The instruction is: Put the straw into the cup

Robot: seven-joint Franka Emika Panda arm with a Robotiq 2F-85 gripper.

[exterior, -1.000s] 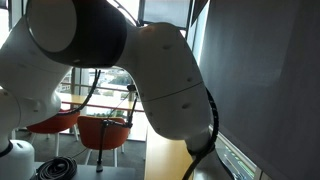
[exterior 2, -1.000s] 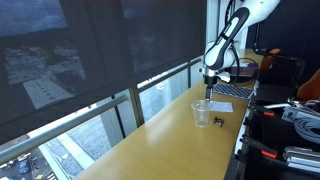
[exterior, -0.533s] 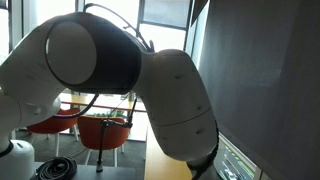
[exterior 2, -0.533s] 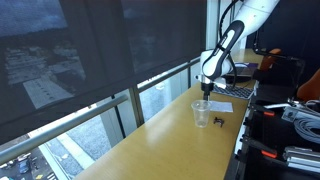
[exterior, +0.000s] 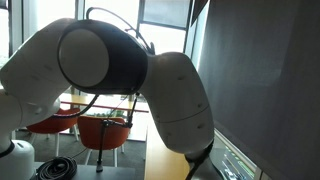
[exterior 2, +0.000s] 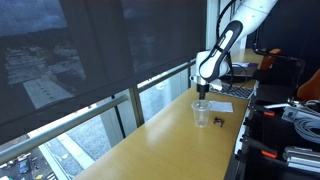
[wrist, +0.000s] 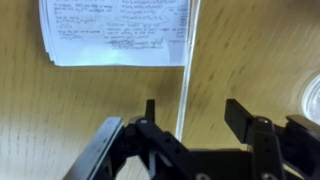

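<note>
The gripper (wrist: 180, 122) hangs low over the wooden counter (wrist: 60, 110) with its jaws open and one dark finger on each side of the straw (wrist: 187, 60), neither of them touching it as far as the wrist view shows. This looks like a stance taken so that closing would pinch the straw across its width. The straw lies flat on the counter along the edge of a printed sheet of paper (wrist: 115, 30), and it runs lengthwise away from the gripper. It is a thin, straight, pale tube, probably light plastic, that could roll or slip on the smooth wood grain, so I judge that a centred, gentle pinch is needed. The cup (wrist: 312, 100) shows only as a pale curved rim at the side of the wrist view. In an exterior view the cup (exterior 2: 201, 113) stands upright on the counter (exterior 2: 170, 130), clear and slightly tapered, near the long edge away from the window. The gripper (exterior 2: 203, 88) is just above and beyond it there, and a small dark object (exterior 2: 219, 121) lies beside it. The straw is too thin to make out from that distance. The glossy white shells of the arm (exterior: 150, 90) fill the remaining exterior view and hide the work area. The cup's open mouth faces up, ready for an upright insertion once the straw is lifted and tipped.
</note>
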